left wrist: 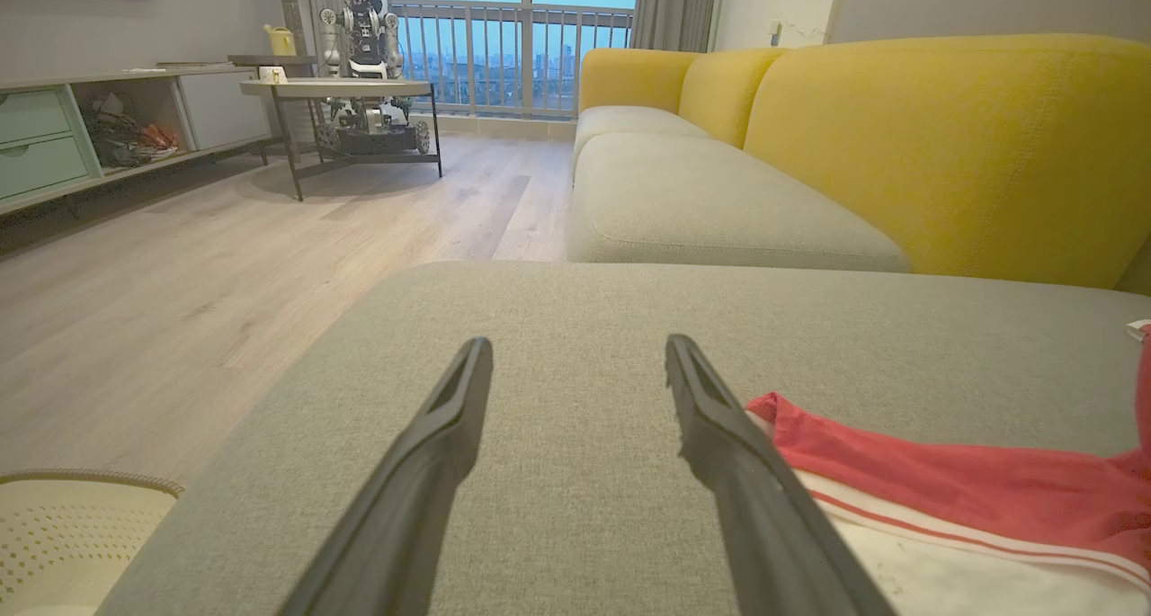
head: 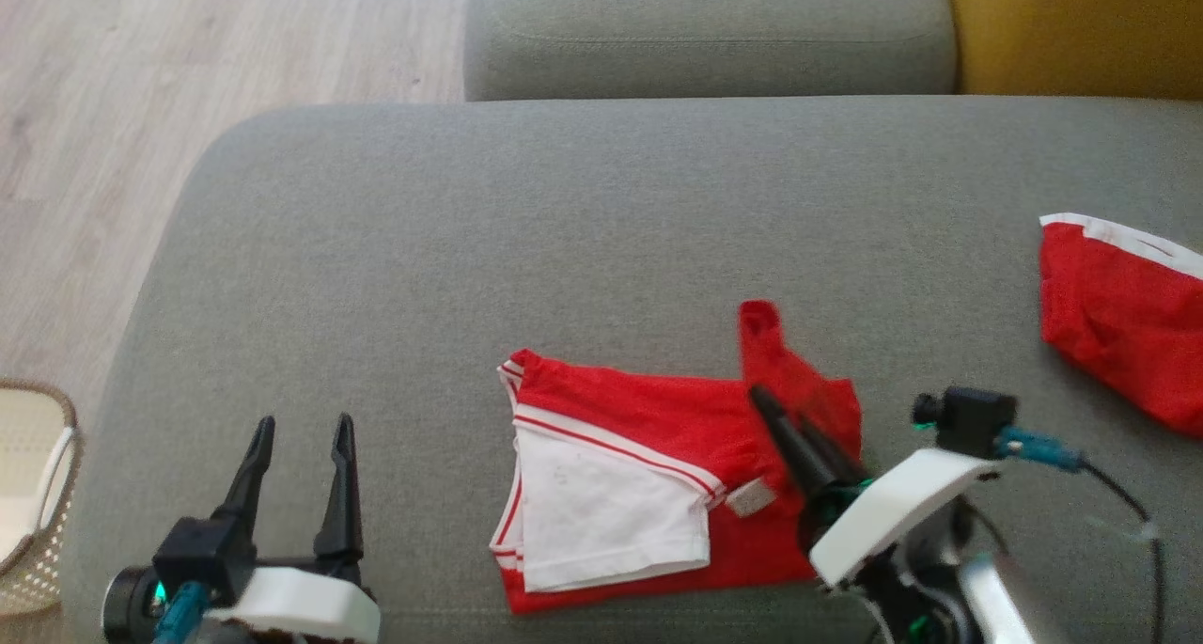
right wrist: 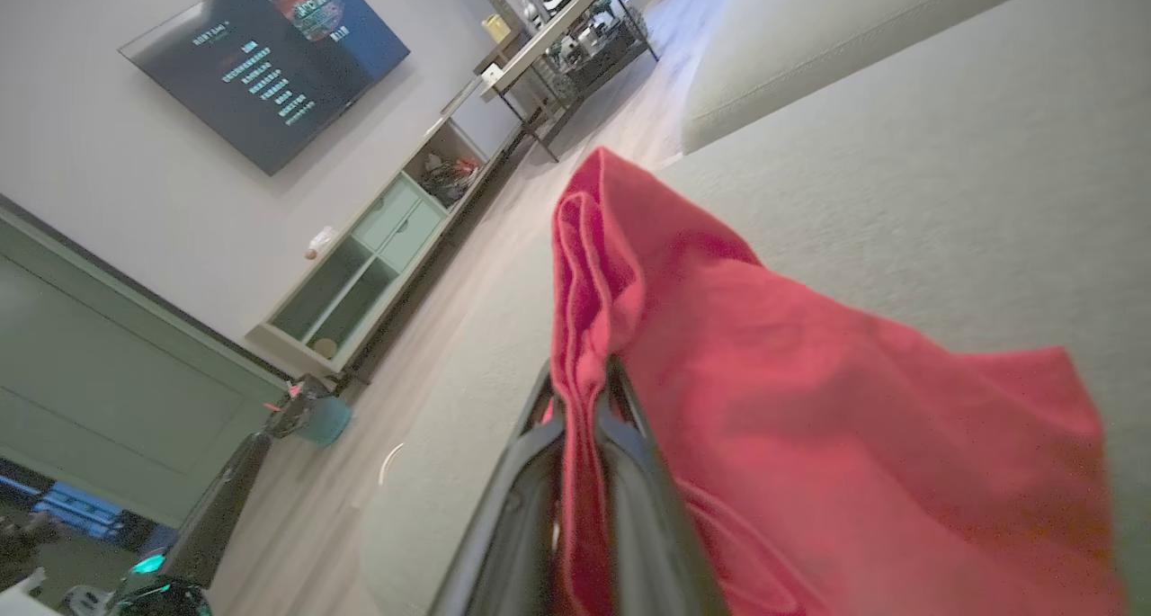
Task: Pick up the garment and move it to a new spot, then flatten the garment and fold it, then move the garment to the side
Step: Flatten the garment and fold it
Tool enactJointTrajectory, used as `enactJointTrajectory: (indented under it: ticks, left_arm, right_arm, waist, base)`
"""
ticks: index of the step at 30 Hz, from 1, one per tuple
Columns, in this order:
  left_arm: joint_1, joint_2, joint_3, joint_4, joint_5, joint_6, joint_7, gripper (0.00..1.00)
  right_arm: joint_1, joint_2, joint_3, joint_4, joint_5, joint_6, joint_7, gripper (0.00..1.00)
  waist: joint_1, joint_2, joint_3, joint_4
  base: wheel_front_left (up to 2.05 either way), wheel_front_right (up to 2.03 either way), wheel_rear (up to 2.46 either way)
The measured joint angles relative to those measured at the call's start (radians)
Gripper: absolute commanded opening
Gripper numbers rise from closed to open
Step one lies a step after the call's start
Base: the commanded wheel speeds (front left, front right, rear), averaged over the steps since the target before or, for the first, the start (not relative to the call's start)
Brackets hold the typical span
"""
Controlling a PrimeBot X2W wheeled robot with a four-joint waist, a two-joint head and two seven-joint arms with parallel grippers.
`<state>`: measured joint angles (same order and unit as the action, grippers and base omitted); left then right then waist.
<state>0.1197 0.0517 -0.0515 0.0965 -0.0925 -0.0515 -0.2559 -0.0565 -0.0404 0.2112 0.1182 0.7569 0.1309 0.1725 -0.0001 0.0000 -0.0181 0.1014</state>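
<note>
Grey seat (head: 564,230) carries a red-and-white garment (head: 648,418) lying partly folded near its front edge, and a red cloth (head: 1118,334) well apart at the right

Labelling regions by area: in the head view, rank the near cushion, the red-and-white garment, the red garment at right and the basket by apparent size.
near cushion
red-and-white garment
red garment at right
basket
The last two are cut by the frame.
</note>
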Motion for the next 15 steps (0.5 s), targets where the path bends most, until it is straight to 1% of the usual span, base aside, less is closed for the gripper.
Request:
enactJointTrajectory:
  ticks: [5, 7, 11, 15]
  left_arm:
    - [-0.001, 0.0, -0.018, 0.005, -0.004, 0.003, 0.0, 1.0]
    - [-0.002, 0.0, -0.025, 0.007, -0.012, 0.005, 0.0, 1.0]
    - [-0.012, 0.0, -0.035, 0.017, -0.016, 0.01, 0.0, 1.0]
    - [-0.031, 0.0, -0.043, 0.027, -0.041, 0.018, 0.0, 1.0]
  right_arm:
    - [-0.006, -0.004, 0.117, 0.04, 0.139, 0.0, -0.048, 0.0]
    - [-0.027, -0.004, 0.163, 0.08, 0.164, 0.0, -0.072, 0.0]
    - [-0.107, -0.008, 0.212, 0.2, 0.233, 0.0, -0.143, 0.0]
    - [-0.201, -0.016, 0.278, 0.317, 0.338, 0.0, -0.213, 0.0]
  waist:
    - [0.0, 0.0, 0.013, 0.033]
    - [0.0, 0.0, 0.021, 0.048]
    - [0.0, 0.0, 0.038, 0.08]
    - [0.0001, 0.0, 0.064, 0.114]
  base:
    - [0.0, 0.0, 0.0]
    - [0.0, 0.0, 0.0]
    - [0.0, 0.0, 0.0]
    - [0.0, 0.0, 0.0]
